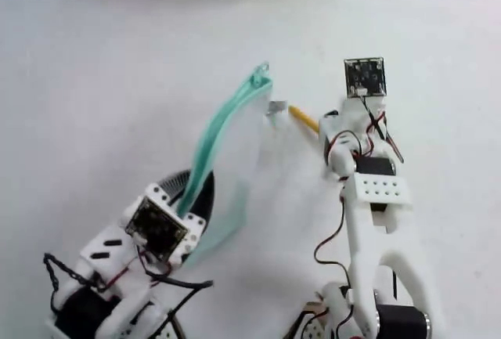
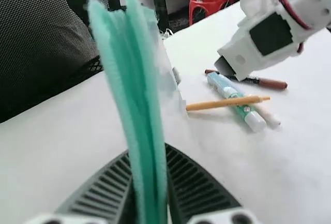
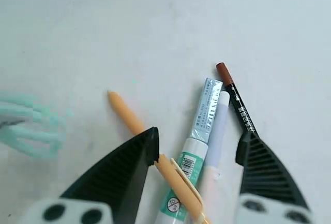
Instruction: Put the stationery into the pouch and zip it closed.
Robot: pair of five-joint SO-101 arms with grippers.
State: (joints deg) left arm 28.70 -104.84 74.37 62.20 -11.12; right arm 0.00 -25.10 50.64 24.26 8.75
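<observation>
Long axis: we see the orange pencil (image 3: 135, 123), teal tube (image 3: 204, 115) and brown pen (image 3: 239, 105) lying across the closing line
Right pincer (image 3: 197, 140): jaws apart, right over them, we'd call it nearest
Left pincer (image 2: 150, 182): clamped on pouch (image 2: 134, 105)

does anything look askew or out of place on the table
Only the orange pen: it lies crosswise over the teal-labelled tube instead of alongside it and the white pen. Nothing looks spilled or damaged.
</observation>
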